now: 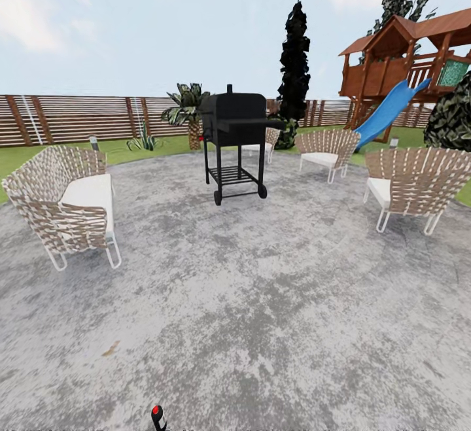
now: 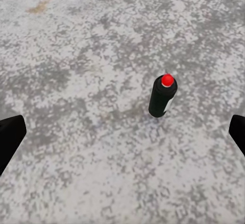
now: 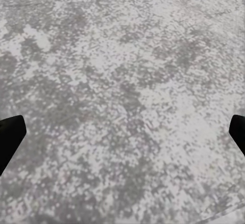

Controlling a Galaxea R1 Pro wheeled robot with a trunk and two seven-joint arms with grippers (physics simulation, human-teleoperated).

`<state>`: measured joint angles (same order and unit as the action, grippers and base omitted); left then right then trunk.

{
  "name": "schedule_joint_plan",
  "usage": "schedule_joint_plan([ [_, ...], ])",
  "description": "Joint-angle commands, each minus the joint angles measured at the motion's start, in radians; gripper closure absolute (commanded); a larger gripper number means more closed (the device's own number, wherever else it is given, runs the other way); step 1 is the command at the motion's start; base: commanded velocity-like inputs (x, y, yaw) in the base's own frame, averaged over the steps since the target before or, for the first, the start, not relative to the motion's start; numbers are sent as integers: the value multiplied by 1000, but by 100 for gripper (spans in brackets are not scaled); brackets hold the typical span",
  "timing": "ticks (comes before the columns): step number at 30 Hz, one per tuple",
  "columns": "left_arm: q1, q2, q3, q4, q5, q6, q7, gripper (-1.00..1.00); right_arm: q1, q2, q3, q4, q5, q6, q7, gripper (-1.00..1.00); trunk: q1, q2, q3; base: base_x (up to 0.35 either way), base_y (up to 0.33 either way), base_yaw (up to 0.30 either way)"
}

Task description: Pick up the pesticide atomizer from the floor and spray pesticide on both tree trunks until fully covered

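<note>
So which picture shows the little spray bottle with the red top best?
The left wrist view. There the pesticide atomizer stands whole on the grey paving, dark body and red top clear, between the open left gripper's fingertips. The head view catches just its top at the bottom edge. The right wrist view looks at bare paving.
</note>
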<state>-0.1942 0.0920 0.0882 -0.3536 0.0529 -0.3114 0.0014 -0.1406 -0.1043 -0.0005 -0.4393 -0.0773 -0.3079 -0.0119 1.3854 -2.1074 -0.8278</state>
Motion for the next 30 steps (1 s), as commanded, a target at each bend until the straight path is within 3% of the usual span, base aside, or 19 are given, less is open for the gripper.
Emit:
schedule_joint_plan([
  [1,-1,0,-1,1,5,-3,0,-100,-1,0,2,1,-8,-3,0,-100,4,-8,-4,0,0,0],
  [30,-1,0,-1,1,4,-3,0,-100,-1,0,2,1,-8,-3,0,-100,115,-211,-96,0,0,0],
])
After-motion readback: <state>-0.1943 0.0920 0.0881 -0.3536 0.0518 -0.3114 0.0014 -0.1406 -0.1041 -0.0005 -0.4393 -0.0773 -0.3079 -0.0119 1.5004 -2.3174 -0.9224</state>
